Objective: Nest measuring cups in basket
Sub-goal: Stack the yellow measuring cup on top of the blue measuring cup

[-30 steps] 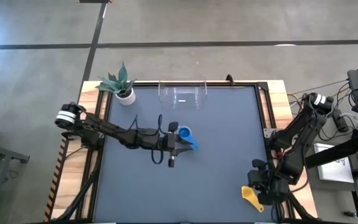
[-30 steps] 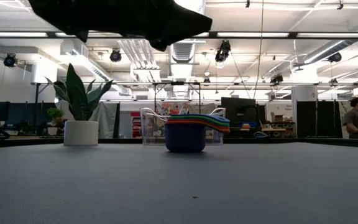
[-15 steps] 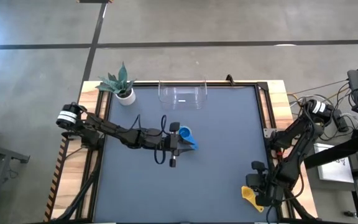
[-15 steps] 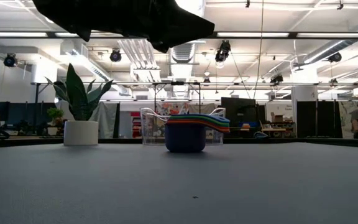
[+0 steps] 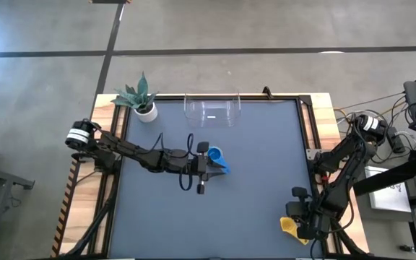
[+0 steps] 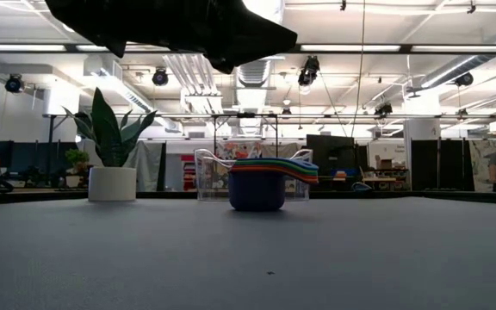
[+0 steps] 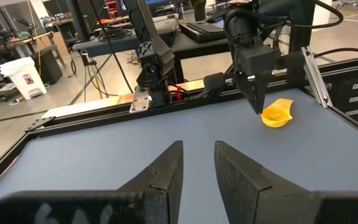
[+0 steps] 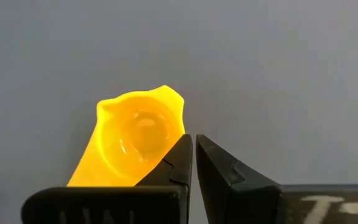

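Risk sits mainly at the near right corner of the grey-topped bench (image 5: 266,188), where I see the right hand (image 5: 300,225) hanging just over the small yellow plastic scoop-shaped cup (image 5: 289,225). In the right wrist view its fingers (image 8: 176,162) are pressed together with nothing between them, their tips over the cup's edge. I judge that a descent in this state would strike the rim and tip or skid the cup, and it lies close to the bench border, so a push could send it against the frame or off the surface. The fingers need to spread before any grasp.

The nested stack of plastic measuring cups (image 5: 214,158), blue outermost with coloured rims layered above it in the low view, stands on the bench near its middle, well short of the clear see-through plastic rectangular basket (image 5: 212,110) at the far edge. The stack is outside the basket.

The left hand (image 5: 202,172) hovers just beside the stack; in the left wrist view its fingers (image 7: 166,171) stand slightly apart and grip nothing. A careless sweep from there could topple the stack, which looks top-heavy with handles overhanging to one side.

The white pot with a green plant (image 5: 145,108) stands close to the basket's left end; a wide carry toward the basket could clip it.
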You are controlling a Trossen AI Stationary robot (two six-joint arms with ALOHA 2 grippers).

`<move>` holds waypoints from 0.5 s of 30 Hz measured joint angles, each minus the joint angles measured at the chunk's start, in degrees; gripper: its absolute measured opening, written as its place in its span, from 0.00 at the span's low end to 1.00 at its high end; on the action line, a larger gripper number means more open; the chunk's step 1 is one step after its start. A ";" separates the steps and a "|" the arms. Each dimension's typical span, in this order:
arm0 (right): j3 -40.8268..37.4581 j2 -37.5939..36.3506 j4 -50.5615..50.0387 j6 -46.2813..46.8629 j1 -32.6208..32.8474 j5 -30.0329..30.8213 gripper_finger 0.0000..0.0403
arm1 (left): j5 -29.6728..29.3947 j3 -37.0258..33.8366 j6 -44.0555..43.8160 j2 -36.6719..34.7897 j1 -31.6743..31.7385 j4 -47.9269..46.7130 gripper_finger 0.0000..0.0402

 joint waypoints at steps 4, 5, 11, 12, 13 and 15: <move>0.07 0.02 -0.01 -0.60 0.00 -0.01 0.03 | 0.00 0.00 -0.02 0.00 0.00 -0.02 0.19; 0.07 0.02 -0.02 -1.06 -0.02 -0.01 0.03 | 0.00 0.00 -0.02 0.00 0.00 -0.02 0.19; 0.07 0.02 0.02 -5.10 -0.02 0.00 0.03 | 0.00 -0.02 -0.02 0.02 0.03 -0.35 0.19; 0.07 0.02 0.03 -5.28 -0.02 0.01 0.03 | 0.00 -0.02 0.01 0.02 0.07 -0.33 0.19; 0.07 0.02 0.03 -5.30 -0.02 0.01 0.03 | -0.02 -0.02 0.04 0.02 0.07 -0.33 0.19; 0.07 0.02 0.05 -5.30 -0.02 0.01 0.03 | -0.02 -0.02 0.00 0.02 0.07 -0.33 0.19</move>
